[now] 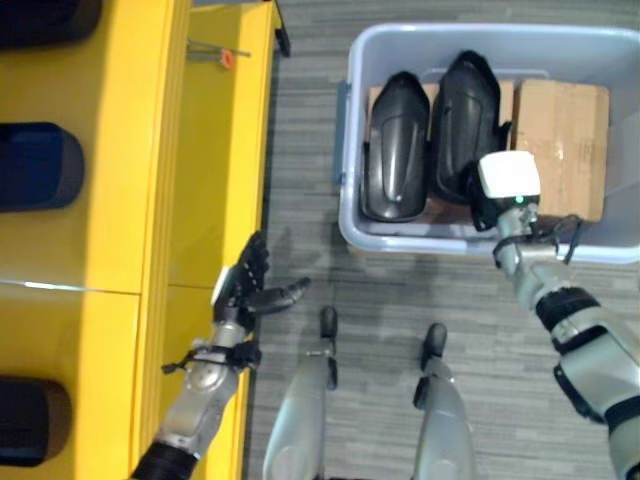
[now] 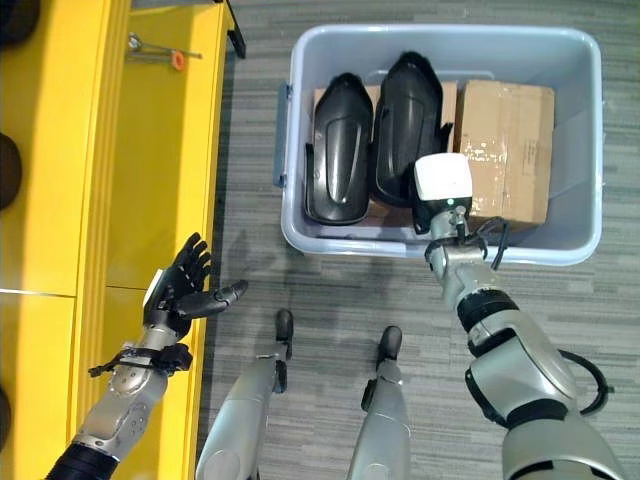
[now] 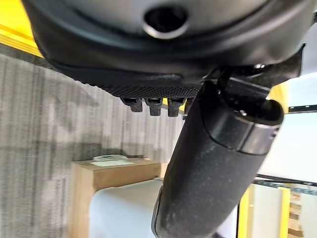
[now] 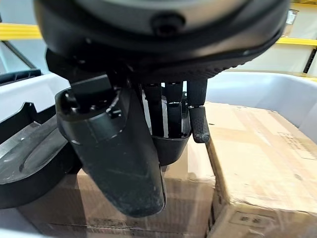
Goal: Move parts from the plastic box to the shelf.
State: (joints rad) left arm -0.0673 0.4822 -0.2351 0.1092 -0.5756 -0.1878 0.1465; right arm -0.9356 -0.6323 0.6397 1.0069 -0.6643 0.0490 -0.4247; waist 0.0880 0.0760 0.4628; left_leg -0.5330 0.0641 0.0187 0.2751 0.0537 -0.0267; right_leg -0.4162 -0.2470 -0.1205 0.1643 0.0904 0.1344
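- A pale blue-grey plastic box (image 1: 352,215) stood on a brown cardboard carton, holding two glossy black moulded parts (image 1: 398,147) side by side, lying on brown cardboard.
- A brown cardboard carton (image 1: 562,140) filled the box's right part, just beside the second black part (image 2: 408,125).
- The right hand (image 4: 171,116) reached over the box's near wall; its fingers (image 4: 198,124) curled over the near end of that second part, with the thumb in front.
- The left hand (image 1: 248,290) hovered beside the yellow shelf (image 1: 110,200), fingers spread and straight, holding nothing.
- Dark parts (image 1: 38,165) lay on the shelf's left side.
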